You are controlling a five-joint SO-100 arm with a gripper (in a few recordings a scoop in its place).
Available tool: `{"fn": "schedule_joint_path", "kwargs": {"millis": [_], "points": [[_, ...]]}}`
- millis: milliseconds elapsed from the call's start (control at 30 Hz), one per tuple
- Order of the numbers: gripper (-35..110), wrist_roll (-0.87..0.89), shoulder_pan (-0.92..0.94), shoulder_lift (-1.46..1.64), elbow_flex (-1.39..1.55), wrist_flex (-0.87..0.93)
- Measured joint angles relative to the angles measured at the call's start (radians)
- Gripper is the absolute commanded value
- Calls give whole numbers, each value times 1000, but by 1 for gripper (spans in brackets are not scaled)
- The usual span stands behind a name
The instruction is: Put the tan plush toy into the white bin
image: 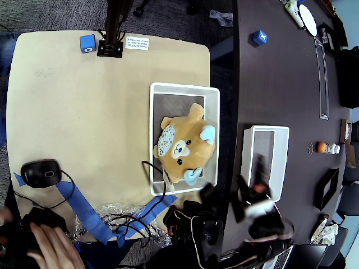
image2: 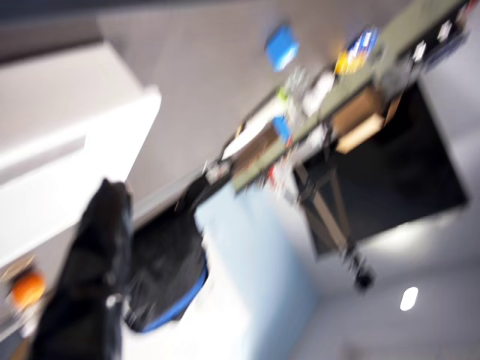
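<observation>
In the overhead view the tan plush toy (image: 182, 147) lies inside the white bin (image: 184, 87), face up and filling most of it. The bin stands at the right edge of the tan table (image: 84, 112). My arm is a dark blur at the bottom right, with the gripper (image: 249, 196) smeared over the near end of a smaller white bin (image: 268, 129), well apart from the toy. The wrist view is badly blurred. One black finger (image2: 90, 277) shows at its lower left, and nothing can be made out in its grip.
A blue cube (image: 87, 43) and a black stand (image: 110, 47) sit at the tan table's far edge. A computer mouse (image: 40, 172), blue tape (image: 84, 210) and a person's hand (image: 50, 244) are at the lower left. Another blue cube (image: 259, 37) lies on the dark table.
</observation>
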Motion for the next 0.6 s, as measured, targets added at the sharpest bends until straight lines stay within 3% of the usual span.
{"fn": "schedule_joint_path", "kwargs": {"millis": [300, 600], "points": [[85, -52, 250, 74, 0, 0], [85, -436, 242, 75, 0, 0]]}}
